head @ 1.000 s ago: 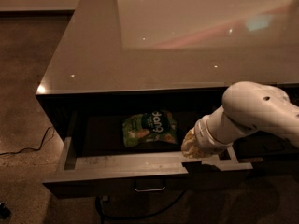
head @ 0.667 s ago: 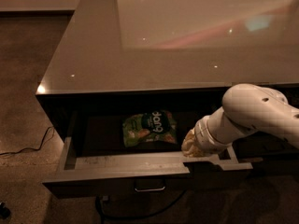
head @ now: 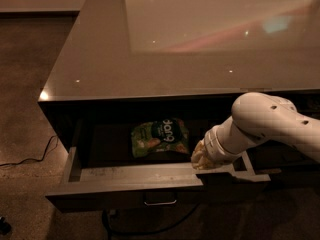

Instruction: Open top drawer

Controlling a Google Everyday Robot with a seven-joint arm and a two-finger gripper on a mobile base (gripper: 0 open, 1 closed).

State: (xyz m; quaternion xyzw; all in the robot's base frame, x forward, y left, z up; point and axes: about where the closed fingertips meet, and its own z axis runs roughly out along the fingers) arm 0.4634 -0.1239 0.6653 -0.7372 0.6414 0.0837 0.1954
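The top drawer (head: 125,186) stands pulled out from under the grey countertop (head: 165,49). Its dark front carries a small loop handle (head: 160,202) at the centre, and its grey floor and sides show. A green snack bag (head: 159,137) lies inside on the drawer floor. My white arm reaches in from the right. My gripper (head: 201,157) sits at the drawer's front rim, just right of the bag and above and right of the handle. Its tan fingers show below the wrist.
A black cable (head: 30,159) runs over the brown floor at the left, and another cable (head: 150,229) loops under the drawer. The shiny countertop fills the upper part of the view.
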